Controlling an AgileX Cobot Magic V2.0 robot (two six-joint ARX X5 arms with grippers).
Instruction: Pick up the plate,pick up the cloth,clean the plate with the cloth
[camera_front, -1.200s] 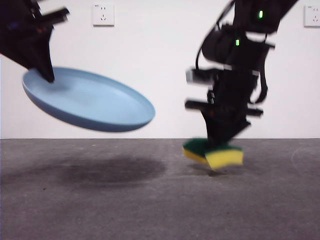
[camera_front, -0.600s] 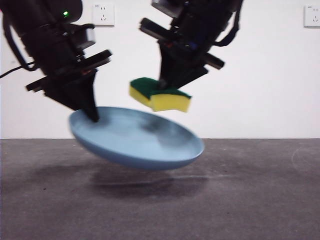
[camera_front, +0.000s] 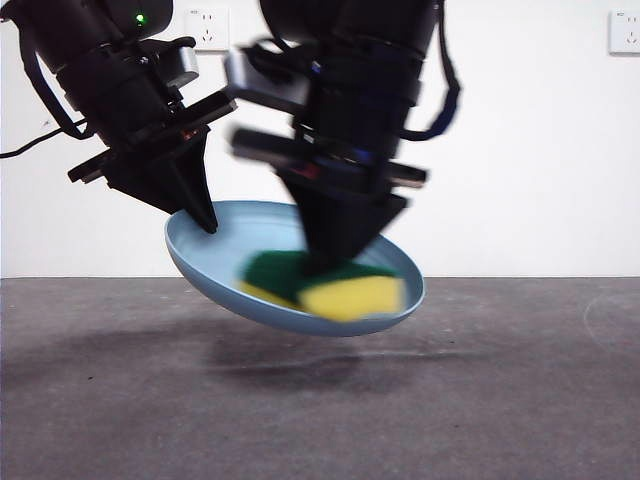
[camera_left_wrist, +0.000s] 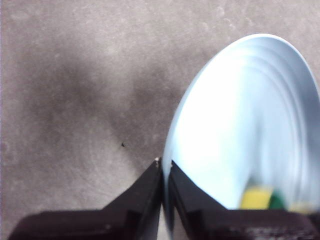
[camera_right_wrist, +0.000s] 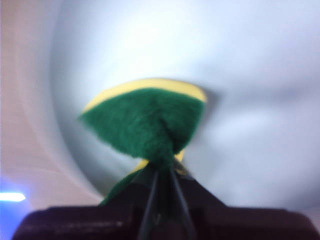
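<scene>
behind everything we saw a plain white wall (camera_front: 540, 150) with one socket (camera_front: 206, 28) near the top left of the front frame and another socket (camera_front: 624, 31) at the top right edge. below it ran a grey, mottled table (camera_front: 520, 390), filling the lower part of the frame.

we found the plate (camera_front: 215, 262) lifted clear of the table, left of centre in the front frame, tilted with its left side higher and its right side lower, and its dark shadow (camera_front: 290, 358) lay on the table beneath it. the left gripper (camera_front: 208, 222) came down from the upper left of the front frame, and in the left wrist view the left gripper (camera_left_wrist: 163, 167) had its two black jaws clamped together on the plate's rim, the light-blue plate (camera_left_wrist: 240, 120) filling the right half of that frame.

we saw the right gripper (camera_front: 322, 265) descend from the top centre of the front frame, big, dark and blurred, into the plate. its jaws were pinched tight on the cloth (camera_front: 330, 288), a yellow sponge with a green layer on top, which lay against the plate's inner surface at the lower right part of the dish. in the right wrist view the right gripper (camera_right_wrist: 162, 172) squeezed the green face of the cloth (camera_right_wrist: 145, 120) at lower centre, with the pale plate (camera_right_wrist: 260, 75) blurred all around it.
</scene>
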